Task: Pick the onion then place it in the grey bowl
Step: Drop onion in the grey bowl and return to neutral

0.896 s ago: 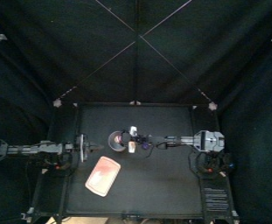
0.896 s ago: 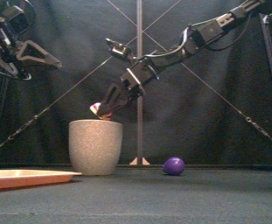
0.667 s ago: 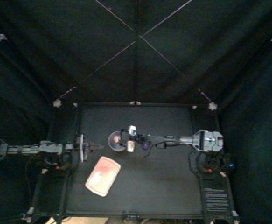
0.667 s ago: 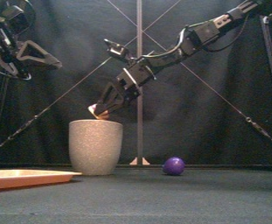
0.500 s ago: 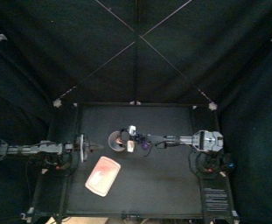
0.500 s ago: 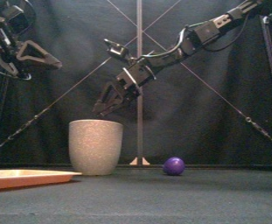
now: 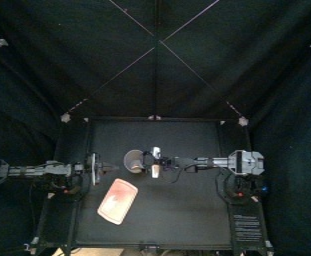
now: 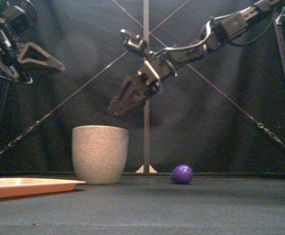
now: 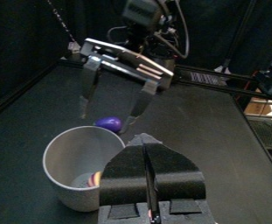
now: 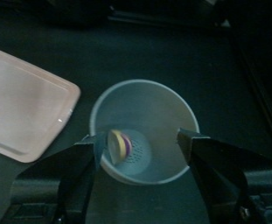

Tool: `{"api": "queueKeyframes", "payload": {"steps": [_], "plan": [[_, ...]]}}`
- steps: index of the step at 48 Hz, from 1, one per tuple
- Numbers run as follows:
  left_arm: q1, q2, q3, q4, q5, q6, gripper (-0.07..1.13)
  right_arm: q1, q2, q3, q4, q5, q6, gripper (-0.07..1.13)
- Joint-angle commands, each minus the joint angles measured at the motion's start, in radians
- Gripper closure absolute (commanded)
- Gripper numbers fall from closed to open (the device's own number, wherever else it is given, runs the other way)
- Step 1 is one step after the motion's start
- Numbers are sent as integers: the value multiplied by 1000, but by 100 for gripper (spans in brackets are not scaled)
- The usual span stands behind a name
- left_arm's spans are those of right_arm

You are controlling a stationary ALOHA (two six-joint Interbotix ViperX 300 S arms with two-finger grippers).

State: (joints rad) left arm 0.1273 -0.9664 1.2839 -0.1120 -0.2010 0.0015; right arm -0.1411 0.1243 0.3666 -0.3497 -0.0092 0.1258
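Right gripper is hanging just above the cup, tilted down toward its mouth. Its jaws are standing wide apart and holding nothing. From its own wrist view, the two jaws are straddling the round rim of the cup.

The onion is lying inside the cup at the bottom, against the wall. It is showing as a small rounded toy with coloured bands. From the left wrist view only a small bright patch of it is showing low inside the cup.

The cup is reading as a tall grey pot tapering toward its base, with a speckled matte skin and a pale smooth inside. It is standing upright on the table.

The left gripper is waiting at the left, raised off the table. Its jaws are pressed together on nothing.

A purple oval toy is sitting on the table near the cup's right side, apart from it. The pink tray, flat with rounded corners and a low lip, is lying at front left. The tray is apart from the cup. The table's right half and front are lying open.
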Motion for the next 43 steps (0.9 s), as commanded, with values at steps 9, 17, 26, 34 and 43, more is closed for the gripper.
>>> {"api": "queueKeyframes", "payload": {"steps": [9, 17, 26, 34, 43], "plan": [[44, 2, -12, 0, -43, -3, 101, 86, -229, 181, 100, -218, 2, 7], [44, 2, -12, 0, -43, 0, 101, 97, -325, 321, 198, -360, 0, 7], [52, 2, -12, 18, -43, 9, 101, 107, -391, 428, 229, -468, -3, 7], [58, 2, -11, 41, -51, 9, 101, 103, -434, 482, 235, -474, -2, 7], [58, 2, -9, 41, -55, 9, 101, 103, -476, 529, 227, -476, -8, 7]]}}
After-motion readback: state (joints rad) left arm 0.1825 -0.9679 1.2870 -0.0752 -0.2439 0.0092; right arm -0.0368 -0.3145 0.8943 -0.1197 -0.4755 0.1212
